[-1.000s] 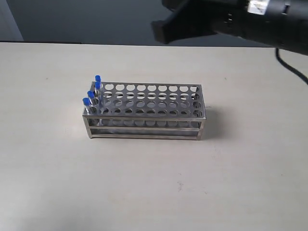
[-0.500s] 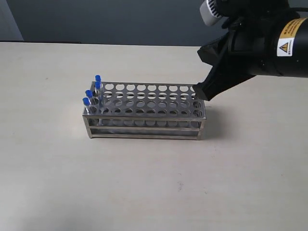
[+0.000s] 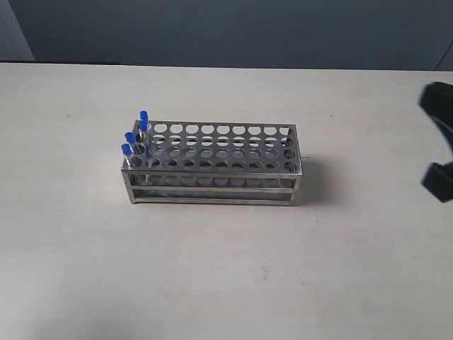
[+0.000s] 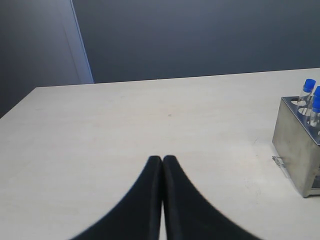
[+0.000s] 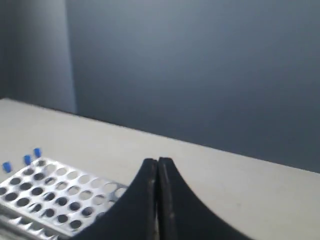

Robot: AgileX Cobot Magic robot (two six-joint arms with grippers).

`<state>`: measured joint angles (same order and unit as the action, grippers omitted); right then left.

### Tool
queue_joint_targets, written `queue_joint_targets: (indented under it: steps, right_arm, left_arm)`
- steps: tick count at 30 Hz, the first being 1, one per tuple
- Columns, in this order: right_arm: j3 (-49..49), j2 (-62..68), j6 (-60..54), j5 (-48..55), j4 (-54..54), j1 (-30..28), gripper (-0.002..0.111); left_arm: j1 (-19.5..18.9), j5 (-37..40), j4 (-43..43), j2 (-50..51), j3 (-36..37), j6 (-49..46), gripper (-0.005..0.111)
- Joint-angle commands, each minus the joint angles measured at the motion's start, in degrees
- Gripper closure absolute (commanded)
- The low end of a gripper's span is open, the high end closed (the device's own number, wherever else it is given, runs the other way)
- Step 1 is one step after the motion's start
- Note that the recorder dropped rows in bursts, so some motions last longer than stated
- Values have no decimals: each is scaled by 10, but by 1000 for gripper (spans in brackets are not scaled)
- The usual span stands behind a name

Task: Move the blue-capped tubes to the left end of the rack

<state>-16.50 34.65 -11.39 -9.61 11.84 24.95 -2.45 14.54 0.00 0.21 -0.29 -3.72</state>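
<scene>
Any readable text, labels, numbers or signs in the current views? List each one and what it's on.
None: no text is readable in any current view.
rack: bare metal, no markings visible.
blue-capped tubes: no label visible; too small to rule out fine print.
left gripper and right gripper: plain black, no print.

**Soft light, one hazy feed**

Exterior view is bright and even: the rack (image 3: 212, 164) glints, dropping a soft shadow rightward on the table (image 3: 212, 283). My right wrist picture is blurred; my right gripper (image 5: 157, 167) shows as black silhouette.
</scene>
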Motion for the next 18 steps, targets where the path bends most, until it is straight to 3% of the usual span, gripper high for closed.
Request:
queue_joint_targets:
  steps: [1,10,13,18]
  right_arm:
    - [62,-143,-21,60,7,-124,108]
    - [72,-326,-21,345,-18,-347,108]
    - [82,-347,-21,354,-23,-386,108]
    - [106,-347,1,338,-23,-403,108]
  left_arm:
    - [3,-8,0,-2,3,2,106]
    - [3,-8,0,-2,3,2,106]
    - [3,-8,0,-2,3,2,106]
    - [3,-8,0,-2,3,2,106]
